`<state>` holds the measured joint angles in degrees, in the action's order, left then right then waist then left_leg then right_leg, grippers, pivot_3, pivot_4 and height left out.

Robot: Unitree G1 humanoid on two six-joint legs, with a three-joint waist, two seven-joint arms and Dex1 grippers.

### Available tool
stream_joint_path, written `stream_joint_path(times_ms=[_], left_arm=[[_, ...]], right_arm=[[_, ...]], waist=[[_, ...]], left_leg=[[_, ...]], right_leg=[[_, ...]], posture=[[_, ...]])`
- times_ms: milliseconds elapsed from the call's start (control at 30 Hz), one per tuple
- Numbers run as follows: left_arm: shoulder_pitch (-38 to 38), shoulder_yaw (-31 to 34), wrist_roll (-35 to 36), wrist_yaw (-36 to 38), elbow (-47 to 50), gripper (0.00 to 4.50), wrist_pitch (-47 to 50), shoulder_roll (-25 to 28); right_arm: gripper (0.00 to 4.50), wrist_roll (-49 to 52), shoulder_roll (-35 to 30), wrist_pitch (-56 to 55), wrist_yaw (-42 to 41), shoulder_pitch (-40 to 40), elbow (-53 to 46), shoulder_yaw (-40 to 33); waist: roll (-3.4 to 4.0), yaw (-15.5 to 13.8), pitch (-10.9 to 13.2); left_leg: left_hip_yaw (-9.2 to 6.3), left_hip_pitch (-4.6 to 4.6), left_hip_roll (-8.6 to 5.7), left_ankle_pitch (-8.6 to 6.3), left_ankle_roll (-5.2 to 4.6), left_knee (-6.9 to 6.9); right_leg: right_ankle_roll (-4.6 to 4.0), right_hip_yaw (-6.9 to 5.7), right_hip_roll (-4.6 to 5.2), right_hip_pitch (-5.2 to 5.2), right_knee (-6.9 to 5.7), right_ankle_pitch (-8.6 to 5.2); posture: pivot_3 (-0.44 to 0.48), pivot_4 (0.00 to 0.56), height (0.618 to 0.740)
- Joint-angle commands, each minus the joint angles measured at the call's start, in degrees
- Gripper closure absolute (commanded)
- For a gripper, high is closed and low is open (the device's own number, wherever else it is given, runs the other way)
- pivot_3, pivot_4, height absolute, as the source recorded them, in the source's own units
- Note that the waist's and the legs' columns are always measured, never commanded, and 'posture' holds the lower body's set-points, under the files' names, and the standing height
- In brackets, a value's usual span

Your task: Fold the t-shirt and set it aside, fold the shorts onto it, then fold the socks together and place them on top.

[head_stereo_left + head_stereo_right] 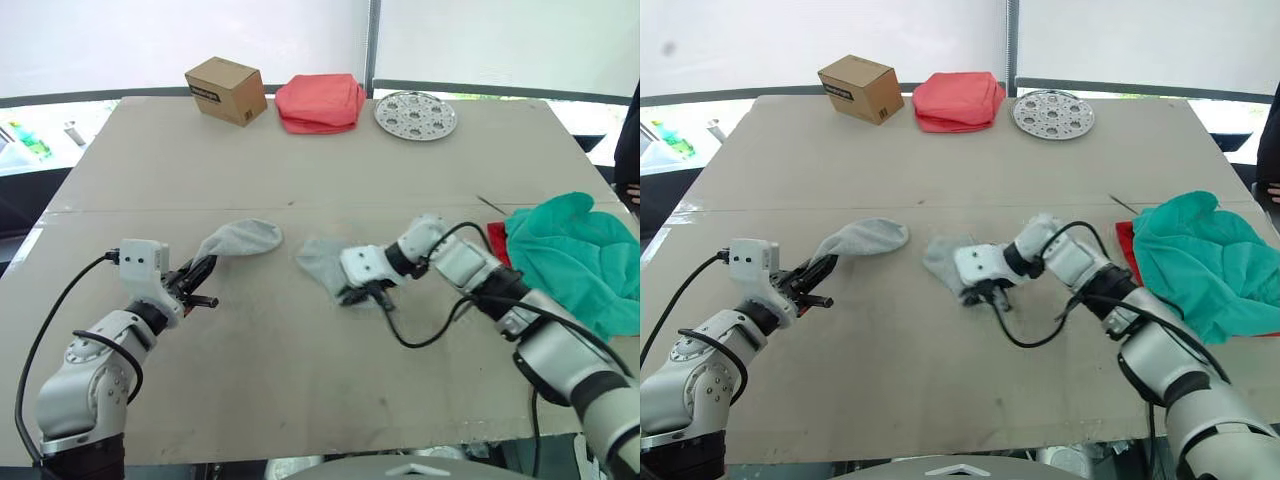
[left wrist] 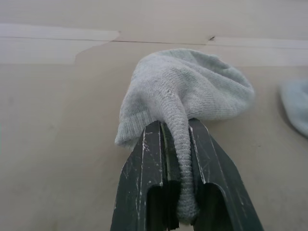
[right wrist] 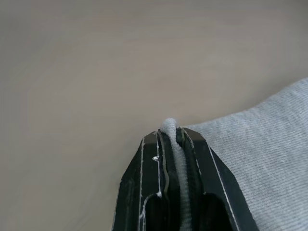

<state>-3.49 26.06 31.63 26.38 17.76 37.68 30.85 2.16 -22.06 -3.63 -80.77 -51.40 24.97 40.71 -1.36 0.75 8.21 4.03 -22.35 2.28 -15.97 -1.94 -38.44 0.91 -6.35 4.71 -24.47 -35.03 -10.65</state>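
Note:
Two light grey socks lie apart on the brown table (image 1: 300, 380). My left gripper (image 1: 200, 272) is shut on the cuff end of the left sock (image 1: 240, 238); the left wrist view shows a ridge of that sock (image 2: 192, 91) pinched between the fingers. My right gripper (image 1: 362, 293) is shut on the near edge of the right sock (image 1: 322, 262), and a fold of its fabric (image 3: 269, 130) sits clamped in the jaws. The teal shorts (image 1: 575, 255) lie crumpled at the right edge. They cover the red t-shirt, of which a sliver (image 1: 497, 240) shows.
Along the far edge stand a cardboard box (image 1: 226, 90), a folded salmon-pink cloth (image 1: 320, 102) and a round perforated metal plate (image 1: 416, 114). A person (image 1: 630, 140) is at the far right edge. Black cables hang from both arms.

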Motion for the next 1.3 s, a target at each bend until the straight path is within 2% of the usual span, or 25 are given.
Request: stream_joint_path(times_ms=[33, 133, 200, 233, 267, 400, 533, 633, 700, 800, 867, 900, 933, 1067, 1167, 1267, 1300], left_arm=[[-0.48, 0.99, 0.16, 0.87, 1.83, 4.50, -2.12, 0.70], [-0.94, 0.96, -0.15, 1.03, 1.59, 4.50, -2.61, 0.95], [-1.93, 0.24, 0.06, 2.44, 2.22, 4.50, -3.23, 1.02], [-2.91, -0.68, -0.84, 3.45, 2.57, 4.50, -4.03, 1.60], [-4.16, -1.89, -2.68, 4.76, 2.70, 4.50, -5.76, 2.71], [-7.16, -3.75, -8.07, 8.94, -0.19, 4.50, -11.85, 7.21], [-6.68, -4.01, -12.97, 11.17, -5.09, 2.81, -18.06, 11.03], [-5.87, -4.46, -15.49, 13.05, -8.08, 1.28, -22.36, 13.07], [-5.51, -4.52, -15.94, 14.00, -9.11, 1.28, -23.87, 13.48], [-4.80, -4.43, -15.77, 13.93, -9.46, 1.28, -24.44, 12.62], [-4.59, -4.49, -15.66, 13.81, -9.37, 1.23, -24.43, 12.21], [-4.48, -4.27, -15.32, 13.72, -9.45, 1.23, -24.24, 11.94], [-4.40, -3.90, -14.85, 13.74, -9.54, 1.23, -24.06, 11.73], [-4.17, -1.87, -11.76, 15.19, -9.67, 1.23, -23.81, 10.86], [-5.35, 2.07, -5.07, 18.72, -8.35, 1.23, -20.51, 11.01], [-7.53, 4.69, -3.56, 20.99, -8.06, 1.23, -18.78, 12.88], [-9.03, 5.06, -3.56, 22.67, -7.34, 0.98, -18.77, 13.86]], right_arm=[[4.44, -1.21, -1.88, -9.62, -4.23, -1.12, -0.79, -2.14], [3.44, 1.88, -3.18, -4.74, -4.21, -0.19, -1.91, -7.12], [2.60, 3.25, -4.84, -1.05, -1.68, 3.30, -7.07, -10.38], [1.93, 4.93, -5.80, 4.02, -0.42, 5.68, -11.45, -12.23], [1.52, 6.78, -6.68, 9.13, 0.88, 7.99, -15.92, -13.95], [1.52, 8.48, -6.55, 27.95, 12.28, 15.26, -29.49, -19.22], [1.45, 4.48, -3.61, 41.69, 24.53, 20.18, -36.87, -18.75], [1.45, 4.20, 6.95, 55.40, 37.42, 18.11, -33.68, -22.08], [1.45, 1.37, 12.37, 56.62, 44.34, 16.05, -28.12, -21.43], [1.45, -1.88, 13.79, 52.43, 46.71, 15.25, -21.98, -17.37], [2.09, -3.18, 10.64, 46.34, 41.48, 15.17, -20.67, -12.04], [2.25, -3.16, 8.87, 43.83, 38.34, 15.01, -20.70, -10.36], [2.82, -2.82, 7.40, 40.61, 35.12, 14.80, -20.64, -9.44], [4.48, -2.09, 3.49, 30.81, 26.82, 13.26, -18.69, -7.87], [4.48, -3.44, 3.77, 20.52, 22.96, 10.37, -14.34, -6.46], [4.48, -4.64, 7.20, 15.11, 23.03, 7.64, -9.86, -6.26], [4.49, -4.26, 8.53, 14.48, 22.28, 6.84, -8.52, -6.44]], waist=[[0.04, 0.14, 0.02], [0.04, 0.25, 0.02], [0.02, -0.08, 0.01], [0.02, -0.22, 0.01], [0.03, -0.38, 0.02], [0.07, -0.57, 0.04], [0.14, -0.60, 0.05], [0.15, -0.17, 0.05], [0.19, 0.00, 0.08], [0.23, -0.25, 0.10], [0.23, -0.24, 0.10], [0.22, -0.16, 0.09], [0.22, -0.10, 0.10], [0.21, 0.01, 0.09], [0.20, 0.12, 0.09], [0.21, 0.59, 0.10], [0.18, 0.83, 0.10]], left_leg=[[0.02, 0.03, 0.01, 0.00, 0.00, 0.02], [0.13, 0.16, 0.16, 0.04, 0.09, 0.06], [0.13, 0.21, 0.19, 0.08, 0.14, 0.08], [0.12, 0.21, 0.21, 0.07, 0.15, 0.09], [0.10, 0.26, 0.20, 0.07, 0.15, 0.08], [0.09, 0.23, 0.18, 0.05, 0.15, 0.10], [0.10, 0.19, 0.22, -0.11, -0.10, 0.12], [0.14, 0.17, 0.24, -0.11, -0.11, 0.12], [0.16, 0.09, 0.28, -0.10, -0.10, 0.12], [0.13, -0.07, 0.19, 0.06, 0.15, 0.12], [0.07, -0.10, 0.06, 0.04, 0.11, 0.12], [0.07, -0.12, 0.05, 0.03, 0.09, 0.11], [0.09, -0.13, 0.03, 0.01, 0.05, 0.09], [0.11, -0.07, -0.01, -0.04, -0.06, 0.07], [0.09, -0.04, 0.07, -0.04, -0.05, 0.08], [0.14, 0.00, 0.23, -0.04, -0.04, 0.08], [0.12, 0.00, 0.28, -0.02, 0.00, 0.09]], right_leg=[[0.00, 0.01, 0.00, 0.00, 0.00, 0.00], [-0.02, 0.10, -0.15, 0.02, -0.02, -0.01], [-0.03, 0.10, -0.15, 0.02, -0.07, -0.01], [-0.05, 0.09, -0.14, 0.02, -0.07, -0.01], [-0.06, 0.07, -0.11, 0.10, -0.06, -0.02], [-0.25, 0.02, 0.27, 0.12, 0.04, -0.12], [-0.36, -0.06, 0.30, -0.07, 0.00, -0.12], [-0.38, -0.04, 0.27, -0.14, -0.02, -0.10], [-0.43, -0.04, 0.21, -0.22, -0.05, -0.04], [-0.30, -0.08, 0.02, -0.30, -0.11, 0.08], [-0.26, -0.11, 0.11, -0.26, 0.02, 0.09], [-0.25, -0.12, 0.12, -0.25, 0.05, 0.09], [-0.22, -0.11, 0.13, -0.23, 0.10, 0.09], [0.02, -0.09, 0.15, -0.13, 0.07, -0.02], [0.02, -0.10, 0.03, -0.13, 0.03, -0.02], [0.04, -0.05, -0.14, -0.15, 0.03, -0.03], [0.03, -0.07, -0.18, -0.15, 0.02, -0.04]], posture=[[0.000, 0.150, 0.740], [0.000, 0.150, 0.740], [0.000, 0.150, 0.740], [0.000, 0.150, 0.740], [0.000, 0.150, 0.740], [0.000, 0.150, 0.740], [0.000, 0.150, 0.740], [0.000, 0.150, 0.740], [0.000, 0.150, 0.740], [0.000, 0.150, 0.740], [0.000, 0.150, 0.740], [0.000, 0.150, 0.740], [0.000, 0.150, 0.740], [0.000, 0.150, 0.740], [0.000, 0.150, 0.740], [0.000, 0.150, 0.740], [0.000, 0.150, 0.740]])
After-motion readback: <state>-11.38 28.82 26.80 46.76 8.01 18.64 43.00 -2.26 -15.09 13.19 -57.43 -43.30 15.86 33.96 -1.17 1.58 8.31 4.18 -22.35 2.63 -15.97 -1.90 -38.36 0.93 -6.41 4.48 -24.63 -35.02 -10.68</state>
